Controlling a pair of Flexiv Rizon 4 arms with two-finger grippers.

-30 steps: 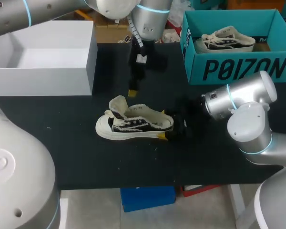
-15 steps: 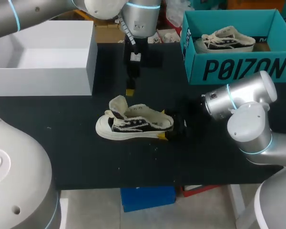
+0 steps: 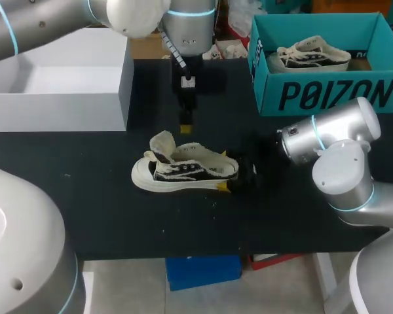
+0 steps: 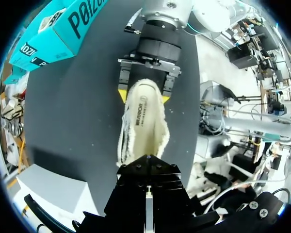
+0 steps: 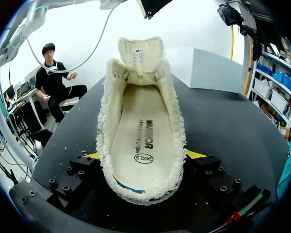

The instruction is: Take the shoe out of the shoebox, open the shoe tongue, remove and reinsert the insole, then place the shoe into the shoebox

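The right gripper (image 4: 143,95) is clamped on the heel of the shoe (image 3: 183,171), which lies on the table (image 3: 105,209) with its insole (image 5: 144,141) seated. The left gripper (image 3: 185,124) hangs seemingly above the toe end; its fingers are together. With only 1 grip, at the heel, the shoe may pivot if the tongue (image 5: 139,53) is pushed sideways.

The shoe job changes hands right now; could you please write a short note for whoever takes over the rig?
Right gripper: shut on the shoe at its heel; the shoe stands on the table.
Left gripper: shut, empty, above the table beyond the shoe.
Done: shoe out, tongue folded open.
Insole lies inside the shoe; whether it has been out already cannot be told.
Left: return the shoe to the teal shoebox, which holds a second shoe.
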